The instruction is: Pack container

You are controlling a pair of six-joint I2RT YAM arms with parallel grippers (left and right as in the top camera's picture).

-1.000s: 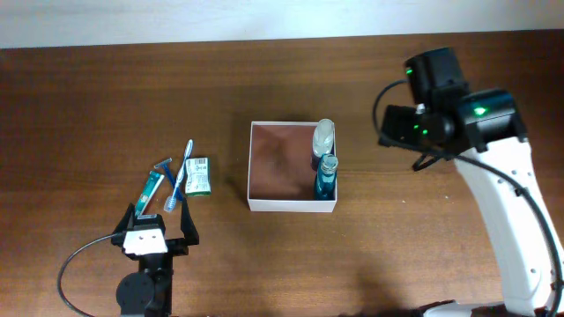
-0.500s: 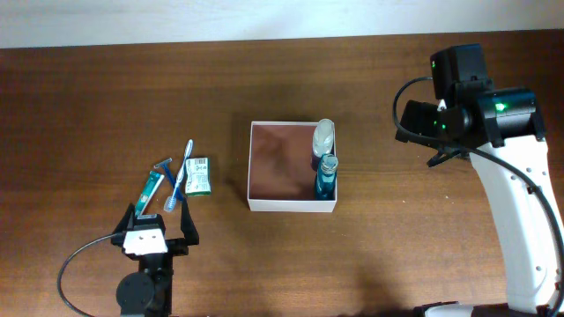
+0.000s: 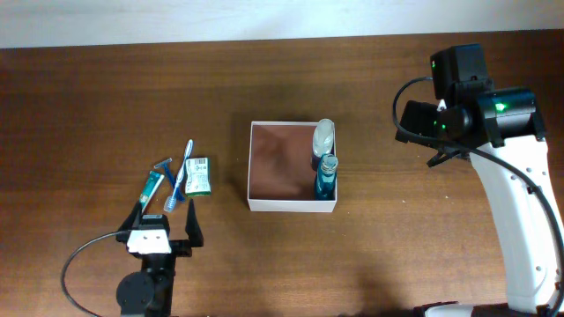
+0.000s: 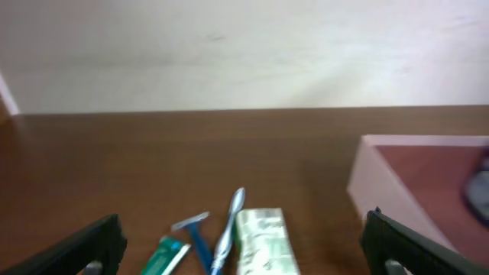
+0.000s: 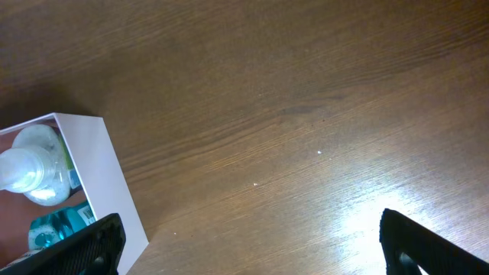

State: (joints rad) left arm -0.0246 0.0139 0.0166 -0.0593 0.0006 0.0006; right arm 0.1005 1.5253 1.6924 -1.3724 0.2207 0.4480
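- Left arm: the base sits at the near left edge of the table (image 3: 106,97), and the wrist points toward the far side.
- Left gripper (image 3: 166,218): the jaws stand wide apart and hold nothing. The fingertips lie just on the near side of a group of toiletries. They do not touch any item.
- Toiletries ahead of the left gripper, all lying on the table: a toothpaste tube (image 3: 152,187), a blue razor (image 3: 165,165), a blue-and-white toothbrush (image 3: 181,176) and a green-and-white packet (image 3: 199,175). They lie close together, left of the container and apart from it.
- Right arm: the white link rises from the near right corner to a black wrist at the far right, which is turned left toward the container.
- Right gripper (image 5: 250,229): the jaws are spread wide and grasp nothing. Only bare table lies between them. The gripper is well to the right of the container.
- Container (image 3: 286,205): it rests at the centre of the table with its open top upward. A clear bottle (image 3: 323,136) and a blue bottle (image 3: 327,176) lie inside against its right wall. The blue bottle is the nearer of the two.
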